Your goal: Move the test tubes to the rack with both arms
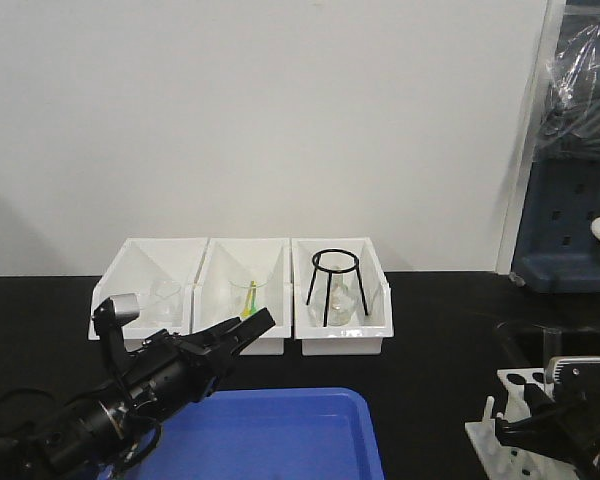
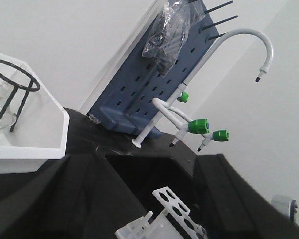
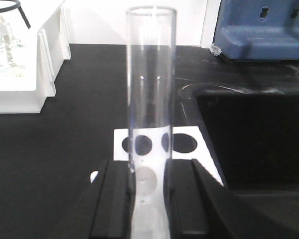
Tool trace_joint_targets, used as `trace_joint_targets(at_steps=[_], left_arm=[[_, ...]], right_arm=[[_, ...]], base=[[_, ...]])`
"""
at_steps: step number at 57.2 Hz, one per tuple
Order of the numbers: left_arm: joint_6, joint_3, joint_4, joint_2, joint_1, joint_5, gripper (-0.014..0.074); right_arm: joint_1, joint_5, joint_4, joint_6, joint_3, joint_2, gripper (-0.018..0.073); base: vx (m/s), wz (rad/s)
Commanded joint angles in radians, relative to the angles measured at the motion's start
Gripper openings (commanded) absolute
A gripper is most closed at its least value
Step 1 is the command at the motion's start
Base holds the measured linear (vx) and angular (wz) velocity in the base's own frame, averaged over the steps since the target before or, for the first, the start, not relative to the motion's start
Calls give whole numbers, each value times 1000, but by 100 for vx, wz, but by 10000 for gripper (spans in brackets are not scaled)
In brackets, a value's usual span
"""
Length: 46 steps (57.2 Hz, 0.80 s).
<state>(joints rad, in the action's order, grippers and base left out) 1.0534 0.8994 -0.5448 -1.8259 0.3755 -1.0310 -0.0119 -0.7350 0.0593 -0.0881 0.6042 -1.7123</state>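
The right gripper [image 3: 149, 199] is clamped on 1 clear test tube [image 3: 152, 74], with its 2 black fingers [image 3: 112, 199] pressed to the glass on either side. The tube stands upright directly over the white rack [image 3: 189, 142], whose round holes show through the glass. Whether its bottom end has entered a hole cannot be told. The rack sits on the black countertop [image 3: 65, 149] toward the front right, just beside the rim of the sink [image 3: 259, 144]. The left gripper [image 1: 252, 326] hangs over the front left of the countertop, by the back left corner of a blue tray [image 1: 280, 430]. Its fingers are spread wide with nothing between them. 3 white bins [image 1: 150, 262] line the back edge. The rightmost holds a black wire tripod [image 1: 335, 262] and a round-bodied flask [image 1: 342, 296].
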Motion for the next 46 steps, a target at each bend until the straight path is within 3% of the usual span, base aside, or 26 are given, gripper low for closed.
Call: trace_joint_targets(at_steps=[1, 14, 36, 46], left_arm=[[1, 25, 35, 47, 1, -75, 556], [1, 25, 35, 47, 1, -75, 556], [1, 25, 36, 47, 1, -75, 556], [1, 25, 36, 47, 1, -75, 556]], right_arm=[[1, -114, -12, -8, 26, 36, -5], [1, -62, -11, -32, 26, 36, 51], [1, 3, -5, -31, 26, 36, 382], [2, 27, -4, -31, 26, 36, 427]], base=[[0, 0], [0, 0], [0, 0], [0, 0]])
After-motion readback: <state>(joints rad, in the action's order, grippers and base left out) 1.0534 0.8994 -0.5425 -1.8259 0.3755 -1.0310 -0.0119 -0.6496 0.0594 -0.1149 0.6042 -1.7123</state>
